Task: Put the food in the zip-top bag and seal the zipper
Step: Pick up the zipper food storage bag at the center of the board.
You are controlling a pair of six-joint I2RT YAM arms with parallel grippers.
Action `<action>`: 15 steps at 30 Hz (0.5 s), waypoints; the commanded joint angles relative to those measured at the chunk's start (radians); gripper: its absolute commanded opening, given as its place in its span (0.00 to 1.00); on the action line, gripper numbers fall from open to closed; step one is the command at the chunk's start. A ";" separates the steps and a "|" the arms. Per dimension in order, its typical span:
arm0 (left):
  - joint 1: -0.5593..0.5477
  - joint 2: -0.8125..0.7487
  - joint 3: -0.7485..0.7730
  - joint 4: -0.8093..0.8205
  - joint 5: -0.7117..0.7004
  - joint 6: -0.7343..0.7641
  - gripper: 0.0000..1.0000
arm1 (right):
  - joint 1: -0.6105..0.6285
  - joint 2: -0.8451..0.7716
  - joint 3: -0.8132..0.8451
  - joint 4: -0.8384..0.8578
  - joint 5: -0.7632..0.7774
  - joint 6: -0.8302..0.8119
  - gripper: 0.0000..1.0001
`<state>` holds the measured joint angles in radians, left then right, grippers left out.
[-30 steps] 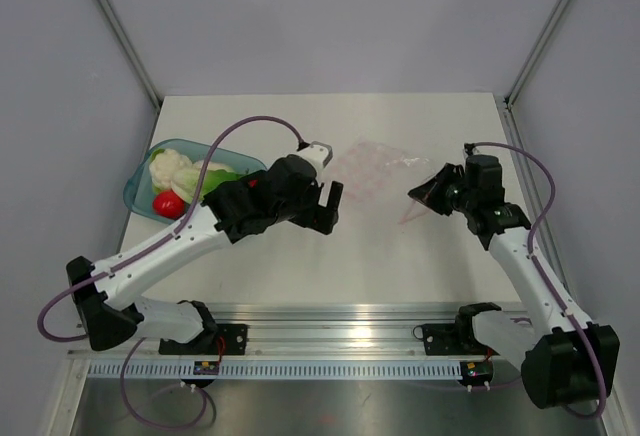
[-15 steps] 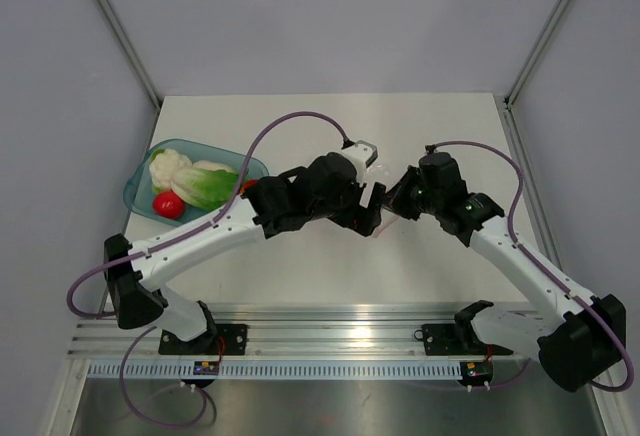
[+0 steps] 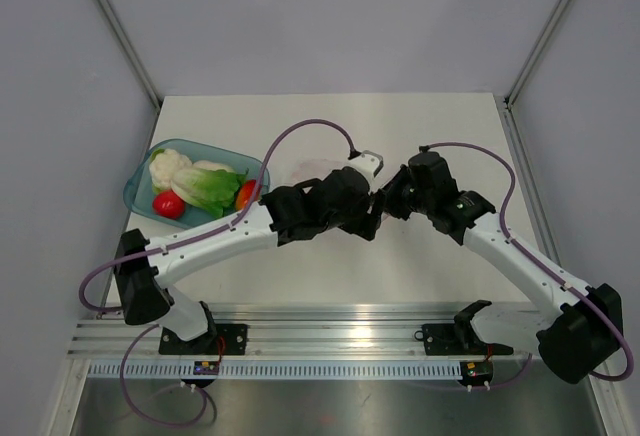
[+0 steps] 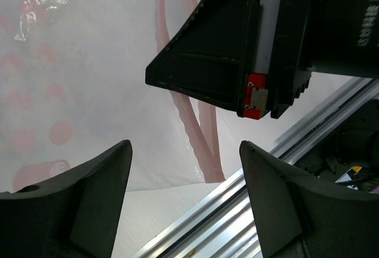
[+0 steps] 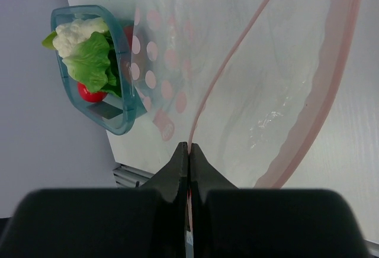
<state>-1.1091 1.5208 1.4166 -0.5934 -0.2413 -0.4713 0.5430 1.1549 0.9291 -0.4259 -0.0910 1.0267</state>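
"Over the middle of the table [image 3: 420, 126], seen from above, both arms crowd together and hide nearly all of the zip-top bag [image 3: 311, 168]; only a pale patch shows on their far side. What do the wrist cameras add?"

"Plenty; the right wrist view shows the right gripper [image 5: 188, 149] with its fingers pressed together, pinching one lip of the pink zipper [image 5: 234, 63]; the other lip curves away to the right, so the bag's mouth gapes."

"And the left gripper [image 4: 185, 151]?"

"Its own camera shows the fingers spread wide with nothing gripped between them; the dotted plastic and both pink strips lie in the gap beyond, and the right gripper's black body sits just past them; the overhead view settles none of that."

"Where is the food [image 3: 207, 189]?"

"All in the teal bowl [image 3: 133, 192] at the left of the table, well apart from both grippers; from above you can pick out a cauliflower [image 3: 167, 168], a green leafy piece, a red round one [image 3: 168, 204] and an orange one [image 3: 246, 194]; the right wrist view puts the bag's dotted side in front of the bowl's near wall; whether they touch I cannot tell."
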 commanded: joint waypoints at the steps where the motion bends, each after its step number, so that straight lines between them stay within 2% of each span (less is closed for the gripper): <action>1: -0.024 0.024 -0.015 0.058 -0.096 0.007 0.74 | 0.009 -0.030 0.020 0.058 0.002 0.047 0.00; 6: -0.029 0.044 -0.027 0.072 -0.136 0.002 0.68 | 0.008 -0.041 0.010 0.064 -0.007 0.062 0.00; 11: -0.031 0.047 -0.038 0.072 -0.170 -0.015 0.57 | 0.009 -0.063 0.001 0.050 0.007 0.061 0.00; 15: -0.031 0.038 -0.038 0.076 -0.167 -0.020 0.59 | 0.009 -0.077 -0.012 0.038 0.019 0.062 0.00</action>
<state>-1.1370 1.5742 1.3846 -0.5709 -0.3561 -0.4763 0.5430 1.1118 0.9241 -0.4068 -0.0937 1.0760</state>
